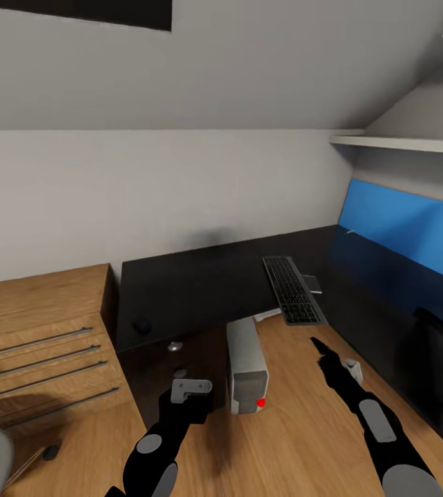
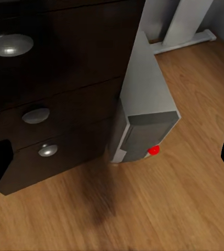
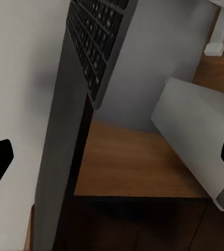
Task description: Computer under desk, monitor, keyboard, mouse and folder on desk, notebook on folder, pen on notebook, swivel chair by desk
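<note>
Keyboard [image 1: 292,290] mid-frame overhanging desk [image 1: 201,286] edge | computer [image 1: 246,366] on floor beside drawers | mouse [image 1: 142,324] on desk, lower left | left gripper [image 2: 112,157] and right gripper [image 3: 112,157] both spread, empty | folder, notebook, pen steps seemingly pending.

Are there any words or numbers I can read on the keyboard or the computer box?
None can be read.
keyboard: its keys are too small and blurred to show any letters.
computer: no label, just a red light on its front.
desk: no writing, plain black.
</note>
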